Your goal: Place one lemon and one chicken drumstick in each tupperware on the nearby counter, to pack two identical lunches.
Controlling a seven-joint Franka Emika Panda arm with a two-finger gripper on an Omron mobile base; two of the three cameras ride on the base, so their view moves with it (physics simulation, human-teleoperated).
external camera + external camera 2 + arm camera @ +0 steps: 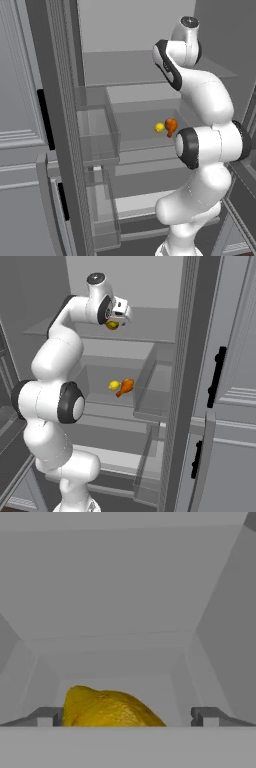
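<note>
- My gripper (127,721) is up inside the open fridge at the upper shelf, fingers spread as wide as they go, pinching nothing.
- A lemon (107,708) lies between my fingertips (46,717), nearer the left one; whether it touches that tip I cannot tell. From the right base camera the same lemon (112,325) shows just under my hand.
- I judge the lemon light, firm and rounded, with a waxy skin that could squirt out of a slack pinch. I would centre it first, then close across its fat middle, not over the pointed ends.
- Count: two lemons in sight, this one and a second lemon (114,385) on the shelf below.
- One drumstick (125,387) lies just beside that second lemon. I expect it to be heavier at the meaty end and slick; the thick part looks like the best hold.
- For two lunches I still need a second drumstick.
</note>
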